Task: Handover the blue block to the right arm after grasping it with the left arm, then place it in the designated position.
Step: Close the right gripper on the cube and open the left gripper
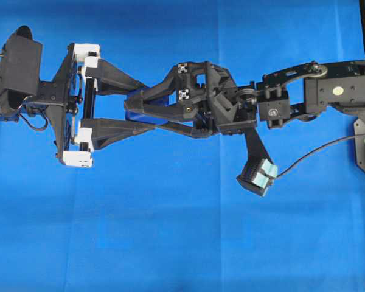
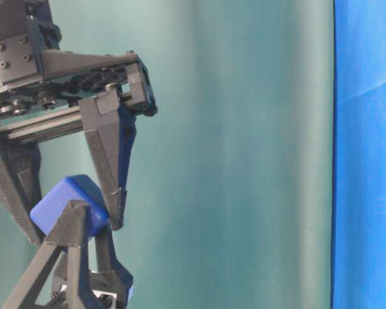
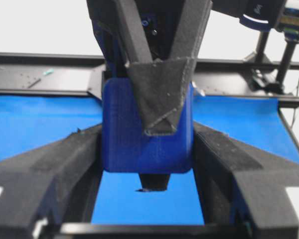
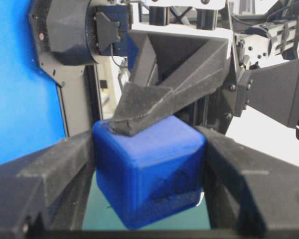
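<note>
- My left gripper [image 3: 147, 142] is pinching the blue block [image 3: 122, 144] from both sides, and its white end pieces show in the overhead and left wrist views.
- The block is held up in the air between my two hands, well above the blue cloth [image 1: 170, 231]. It is not resting on anything.
- My right gripper [image 4: 149, 159] has a finger against each of the other two side faces. As far as its own wrist camera shows, it is pressed onto the block.
- Risk: if my left lets go before my right grip is firm, the block could slip out and drop to the cloth.
- Risk: my fingers cross closely at the block. One right finger lies across the face my left camera sees, so pulling apart at an angle could snag a finger and twist the block loose.
- Risk: the table-level view shows the block tilted on a corner. A tilted hold may make it land askew later.
- The overhead view shows both arms meeting mid-table, but the fingers nearly hide the block.
- The wrist views show the contact faces clearly, but not the height.
- Only the table-level view shows the gap below the block.
- I cannot pick out the designated position in any view.
</note>
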{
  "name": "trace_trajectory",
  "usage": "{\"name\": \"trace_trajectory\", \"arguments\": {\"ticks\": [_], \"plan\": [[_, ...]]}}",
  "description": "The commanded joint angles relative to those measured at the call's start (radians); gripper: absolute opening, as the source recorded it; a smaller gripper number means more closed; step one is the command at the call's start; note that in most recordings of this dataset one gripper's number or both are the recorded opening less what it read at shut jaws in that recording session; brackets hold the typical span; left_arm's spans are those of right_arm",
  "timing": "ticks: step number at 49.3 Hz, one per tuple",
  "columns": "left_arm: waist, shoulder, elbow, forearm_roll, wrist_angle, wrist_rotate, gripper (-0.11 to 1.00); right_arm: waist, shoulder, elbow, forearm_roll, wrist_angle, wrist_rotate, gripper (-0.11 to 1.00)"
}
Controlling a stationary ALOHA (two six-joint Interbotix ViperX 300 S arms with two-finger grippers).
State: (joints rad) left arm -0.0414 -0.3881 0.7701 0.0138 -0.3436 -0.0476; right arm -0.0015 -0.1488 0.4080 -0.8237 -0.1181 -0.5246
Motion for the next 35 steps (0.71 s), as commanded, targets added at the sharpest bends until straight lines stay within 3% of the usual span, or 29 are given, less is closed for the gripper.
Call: {"name": "trace_trajectory", "arguments": {"ticks": [1,27,35], "plan": [[-0.012,-0.014,-0.011,0.002,0.000,-0.002,0.46,-0.002,-0.037,-0.025,0.003,-0.002,0.002,0.53],[-0.012,-0.014,-0.012,0.002,-0.006,-0.002,0.47,-0.002,-0.037,-0.023,0.006,0.005,0.023,0.53],[-0.012,-0.014,-0.014,0.002,-0.012,-0.003,0.86,-0.002,-0.037,-0.021,0.006,0.018,0.023,0.53]]}}
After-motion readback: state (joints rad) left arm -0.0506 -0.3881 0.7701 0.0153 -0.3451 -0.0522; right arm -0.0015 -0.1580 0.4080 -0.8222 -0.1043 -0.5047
